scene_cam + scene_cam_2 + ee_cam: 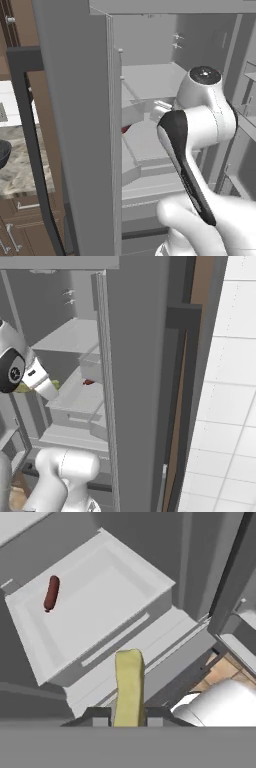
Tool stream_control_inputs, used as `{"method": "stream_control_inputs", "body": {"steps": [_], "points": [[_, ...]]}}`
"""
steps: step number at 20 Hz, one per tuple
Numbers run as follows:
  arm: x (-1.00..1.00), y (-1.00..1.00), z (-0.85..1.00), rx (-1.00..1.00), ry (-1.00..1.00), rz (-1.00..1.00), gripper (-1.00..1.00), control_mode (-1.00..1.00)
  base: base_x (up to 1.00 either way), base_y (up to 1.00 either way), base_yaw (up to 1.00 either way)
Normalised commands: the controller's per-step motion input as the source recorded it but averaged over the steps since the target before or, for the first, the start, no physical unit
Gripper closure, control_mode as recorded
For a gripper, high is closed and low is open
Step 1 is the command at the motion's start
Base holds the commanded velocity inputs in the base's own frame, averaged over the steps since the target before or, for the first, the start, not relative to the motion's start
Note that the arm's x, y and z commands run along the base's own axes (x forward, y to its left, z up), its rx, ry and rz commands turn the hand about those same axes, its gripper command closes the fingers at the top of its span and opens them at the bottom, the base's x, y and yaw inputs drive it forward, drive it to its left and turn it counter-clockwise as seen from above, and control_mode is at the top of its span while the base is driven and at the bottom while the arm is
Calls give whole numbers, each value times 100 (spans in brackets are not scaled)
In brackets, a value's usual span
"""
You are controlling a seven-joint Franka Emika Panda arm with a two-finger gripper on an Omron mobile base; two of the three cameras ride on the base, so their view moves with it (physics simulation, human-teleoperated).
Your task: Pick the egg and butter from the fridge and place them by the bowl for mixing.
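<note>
Hand view: my tool [128, 719] is closed tight on the butter [129, 687], a yellow stick that rises upright between the two dark fingertips [99, 718]. Beyond it lies an open pale grey drawer [150, 577] of the fridge [210, 557]; a dark red oblong item [51, 593] rests on the drawer floor near its far left corner, well apart from the butter.

Left base view: my arm reaches into the open fridge [80, 125], whose grey door stands edge-on in the foreground. A sliver of the dark red item [126, 129] shows past the door's edge. At the left edge of the picture, the dark bowl [4, 152] sits on the speckled counter [17, 175], well apart from the fridge.

Right base view: a trace of yellow butter [54, 385] shows beside my wrist, above the fridge shelves [75, 401], with the dark red item [88, 382] near it.
</note>
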Motion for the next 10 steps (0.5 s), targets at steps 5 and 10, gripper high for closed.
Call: {"method": "stream_control_inputs", "body": {"steps": [5, 10], "points": [[-35, 5, -3, -1, -3, 0, 100, -100, 0, 0, 0], [0, 0, 0, 0, 0, 0, 100, 100, -100, 5, -3]]}}
